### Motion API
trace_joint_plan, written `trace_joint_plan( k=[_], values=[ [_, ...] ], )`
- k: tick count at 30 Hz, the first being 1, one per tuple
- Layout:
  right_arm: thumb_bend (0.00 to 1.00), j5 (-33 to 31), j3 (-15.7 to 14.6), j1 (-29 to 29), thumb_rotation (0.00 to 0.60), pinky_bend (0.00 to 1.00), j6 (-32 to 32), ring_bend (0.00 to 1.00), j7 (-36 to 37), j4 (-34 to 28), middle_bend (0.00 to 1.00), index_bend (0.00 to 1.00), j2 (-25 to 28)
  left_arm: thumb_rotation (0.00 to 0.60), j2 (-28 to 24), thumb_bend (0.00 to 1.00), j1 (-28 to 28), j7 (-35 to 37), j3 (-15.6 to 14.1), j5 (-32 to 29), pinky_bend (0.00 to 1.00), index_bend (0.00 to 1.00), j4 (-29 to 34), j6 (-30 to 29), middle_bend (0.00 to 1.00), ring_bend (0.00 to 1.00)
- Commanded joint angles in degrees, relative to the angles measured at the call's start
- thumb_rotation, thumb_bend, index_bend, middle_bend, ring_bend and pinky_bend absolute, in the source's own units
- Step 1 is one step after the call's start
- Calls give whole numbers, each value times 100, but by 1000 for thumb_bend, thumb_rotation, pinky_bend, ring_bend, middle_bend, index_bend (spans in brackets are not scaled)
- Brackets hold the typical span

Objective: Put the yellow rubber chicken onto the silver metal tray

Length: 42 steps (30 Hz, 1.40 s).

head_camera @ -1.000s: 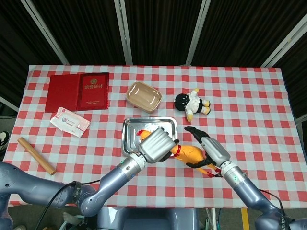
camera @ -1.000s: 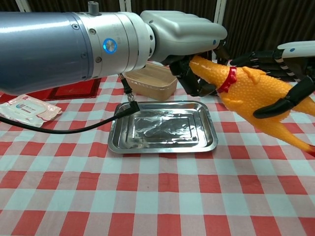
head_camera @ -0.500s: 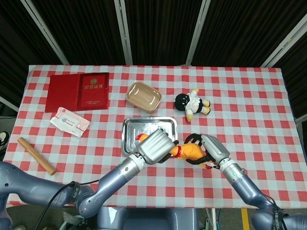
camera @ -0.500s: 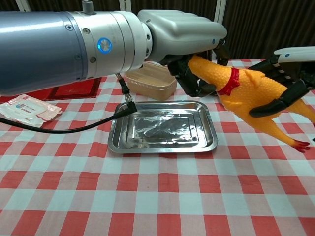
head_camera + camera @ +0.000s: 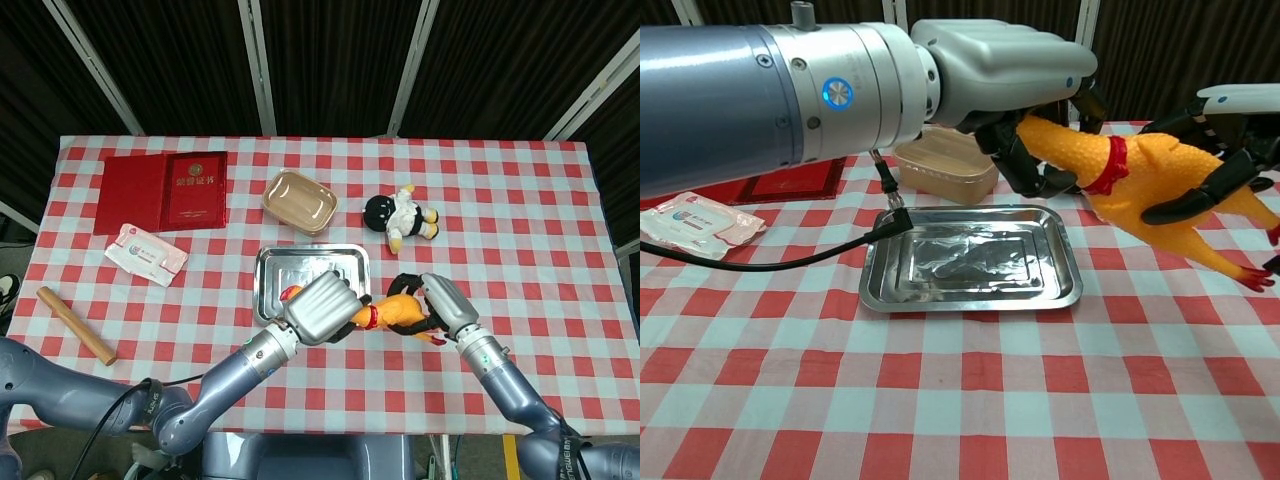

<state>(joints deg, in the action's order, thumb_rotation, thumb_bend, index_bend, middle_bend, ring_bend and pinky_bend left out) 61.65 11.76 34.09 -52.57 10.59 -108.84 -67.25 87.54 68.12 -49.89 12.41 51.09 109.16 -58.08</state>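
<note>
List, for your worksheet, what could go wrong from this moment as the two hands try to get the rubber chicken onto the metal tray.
1. Both the left hand and the right hand hold the yellow rubber chicken; uneven release could make it swing or drop.
2. The chicken hangs above the tray's right edge, not the middle of the silver tray, so it may land partly on the cloth.
3. Its legs stick out past the right rim and could catch.
</note>
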Motion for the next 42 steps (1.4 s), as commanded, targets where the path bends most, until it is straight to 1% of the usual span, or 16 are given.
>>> trace_joint_plan(
  k=[1,5,7,9,10,11,12,14,16,18,21,34,36,39,40,42],
  values=[
    [767,30,11,-9,600,1000,-27,1000,16,25,956,1000,-29,600,1,844,0,49,-18,23,576,590,-20,-5,649,566],
    [774,71,26,-29,600,1000,-86,992,23,53,976,1000,-69,600,2,844,4,103,-46,63,576,589,-48,-7,648,566],
    [774,96,15,-40,600,981,-90,923,21,47,918,953,-60,600,4,843,5,131,-58,80,576,589,-63,-10,648,566],
    [754,157,-28,-47,600,877,-36,780,3,21,793,811,-1,600,-3,843,7,150,-69,105,576,589,-91,-22,649,566],
    [712,198,-47,-49,600,783,7,683,21,1,706,701,42,600,-7,843,8,162,-73,113,576,589,-107,-27,649,566],
    [654,239,-61,-54,600,688,49,589,55,-15,619,592,82,600,-4,843,12,169,-76,121,576,589,-129,-36,649,566],
    [607,305,-75,-60,600,630,107,532,121,-38,563,525,135,600,2,843,17,165,-82,133,576,589,-163,-56,649,566],
    [472,413,-87,-66,600,466,200,377,254,-45,405,336,205,600,19,843,23,155,-93,156,576,590,-211,-91,650,566],
    [365,540,-106,-68,600,356,305,268,391,-52,298,206,295,600,33,843,28,145,-110,162,576,591,-254,-116,651,566],
    [301,654,-131,-61,600,297,406,201,481,-38,227,127,388,600,51,843,36,124,-122,187,576,592,-305,-148,652,567],
    [282,770,-150,-51,600,256,528,156,624,-33,180,75,499,600,82,843,46,95,-140,200,576,592,-360,-183,653,567],
    [281,994,-193,-47,600,249,640,144,924,54,171,82,596,600,166,843,105,54,-134,164,576,592,-401,-222,652,567],
    [281,995,-196,-43,600,255,638,168,908,67,180,136,596,600,171,843,111,57,-135,155,576,592,-398,-212,652,567],
    [300,952,-185,-33,600,338,616,286,878,106,268,322,573,600,177,843,116,67,-149,157,576,592,-388,-199,653,567],
    [349,935,-178,-33,600,407,596,357,865,126,331,419,557,600,169,843,113,81,-155,162,576,593,-369,-190,653,567],
    [479,895,-159,-40,600,535,543,482,854,161,430,551,519,600,148,843,109,119,-161,163,576,593,-338,-166,653,568]
  ],
)
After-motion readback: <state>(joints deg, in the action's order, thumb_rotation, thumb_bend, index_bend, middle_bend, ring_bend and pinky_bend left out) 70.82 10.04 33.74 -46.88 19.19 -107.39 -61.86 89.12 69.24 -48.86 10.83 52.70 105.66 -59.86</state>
